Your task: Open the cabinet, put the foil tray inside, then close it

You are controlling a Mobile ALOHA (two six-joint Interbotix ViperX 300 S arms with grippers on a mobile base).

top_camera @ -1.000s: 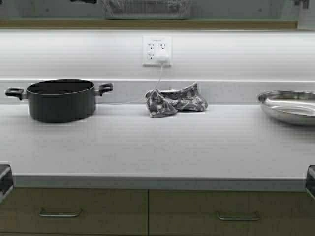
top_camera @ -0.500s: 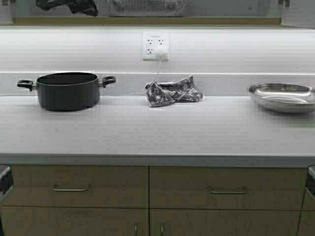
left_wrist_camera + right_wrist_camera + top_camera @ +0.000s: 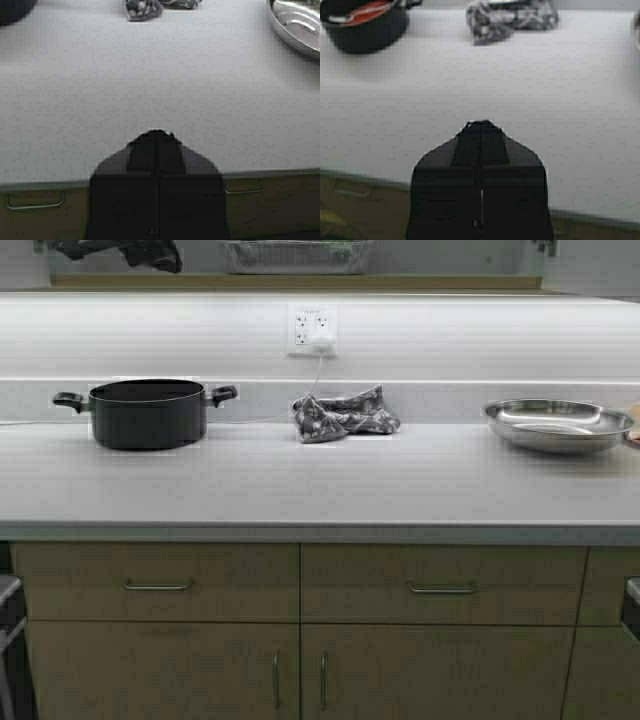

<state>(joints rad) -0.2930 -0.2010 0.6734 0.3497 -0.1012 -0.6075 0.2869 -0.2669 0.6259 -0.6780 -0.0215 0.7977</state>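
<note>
Both grippers — left (image 3: 157, 137), right (image 3: 481, 127) — are held shut, empty; tray (image 3: 295, 255) lies well beyond, presumably already shelved.

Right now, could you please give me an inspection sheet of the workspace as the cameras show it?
Surface: pale grey countertop, open in the middle.
Job's things: crinkled silver foil tray up at the top edge of the high view, inside the overhead cabinet; its doors are open, partly in view.
Clutter: black two-handled pot at left, grey patterned cloth at the back wall, round shiny steel bowl at right.
Grippers: left gripper and right gripper both shut, empty, raised high in front of the counter.
Cables: white cord hanging from the wall outlet to the cloth.
Surroundings: tan base cabinets below.
</note>
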